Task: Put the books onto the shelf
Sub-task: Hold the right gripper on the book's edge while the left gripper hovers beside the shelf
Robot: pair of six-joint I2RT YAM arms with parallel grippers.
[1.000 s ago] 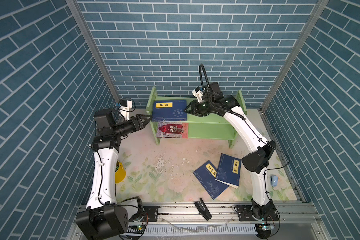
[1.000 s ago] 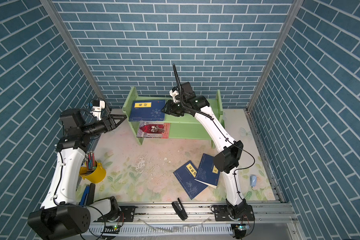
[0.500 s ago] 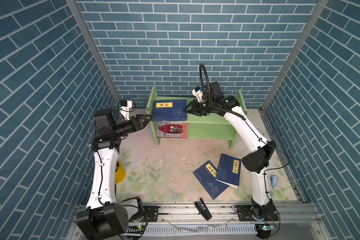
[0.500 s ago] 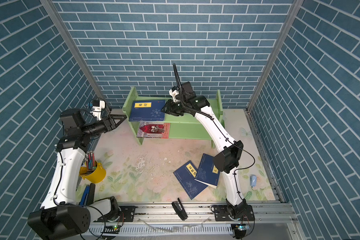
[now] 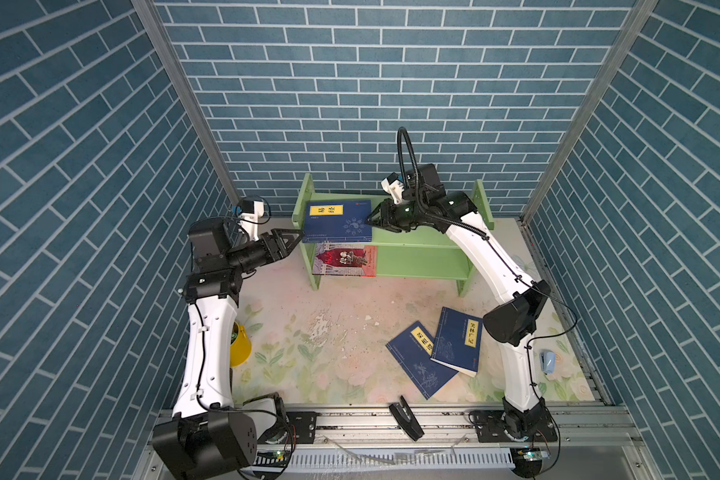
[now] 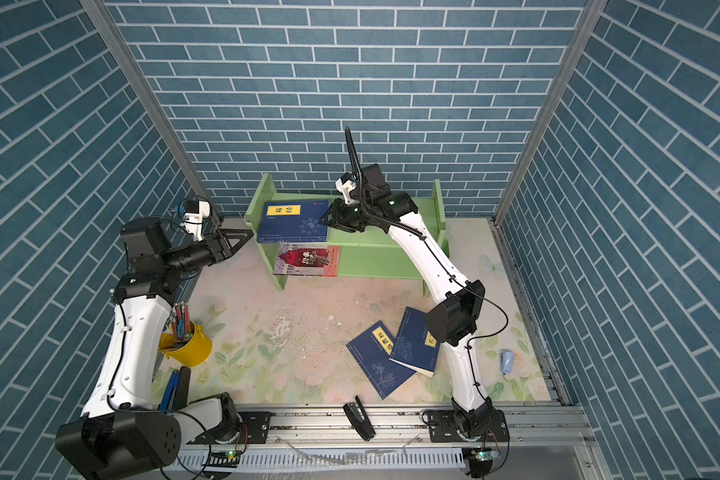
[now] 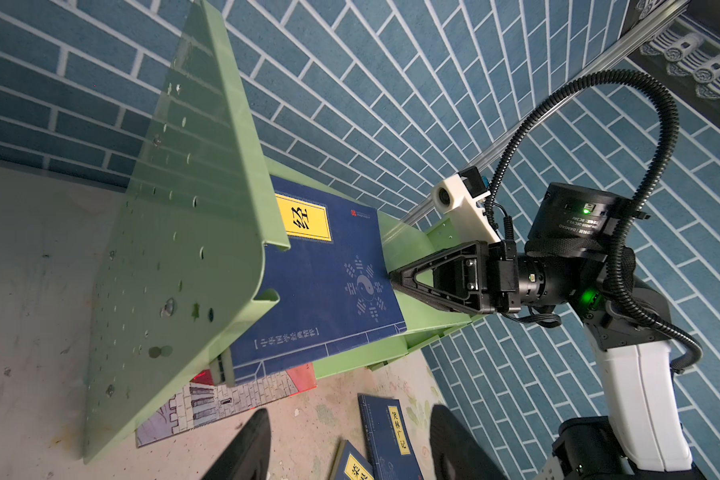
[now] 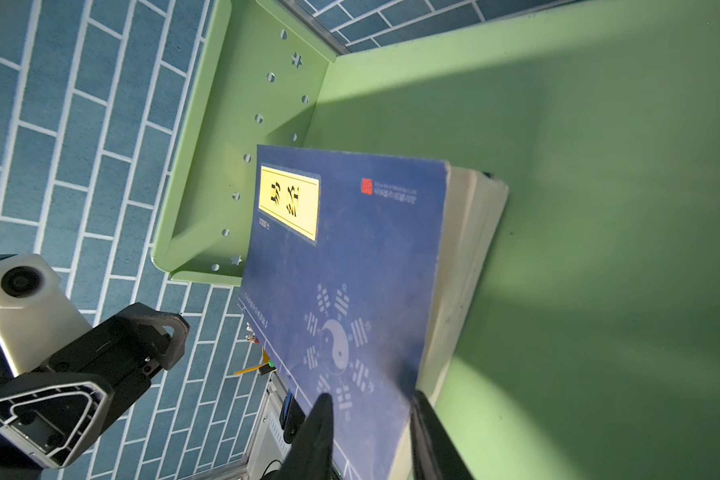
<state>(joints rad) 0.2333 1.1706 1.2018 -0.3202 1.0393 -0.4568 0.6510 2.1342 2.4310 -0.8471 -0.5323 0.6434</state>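
Mat, pale floral print [image 5: 329, 332], covers the floor. Light green metal two-tier shelf [image 5: 416, 262] [image 6: 375, 262] stands at the back wall.

Dark blue paperback with yellow title label [image 5: 337, 220] [image 6: 292, 222] [image 7: 321, 282] [image 8: 350, 257] lies flat on the top tier, left end, against the side panel. The right wrist view shows thick page edges under it, maybe a second book, can't tell. Red-and-grey castle-cover paperback [image 5: 344, 259] [image 6: 306, 259] lies flat on the lower tier, directly below.

Two more dark blue paperbacks [image 5: 422, 361] [image 5: 456, 338] sit off the shelf on the mat, overlapping, near the right arm's elbow.

Right gripper [image 5: 368, 220] [image 6: 323, 218] [image 8: 371, 397] is at the top-tier book's right edge. One finger is over the cover, the other at the page side, with a narrow gap. Can't tell if it's actually clamping.

Left gripper [image 5: 296, 239] [image 6: 248, 235] has its jaws spread and empty, just beside the shelf's left panel at top-tier height.

Yellow bucket of pens [image 6: 188, 349] is by the left arm. Small light blue object [image 5: 548, 361] is at the mat's right edge.
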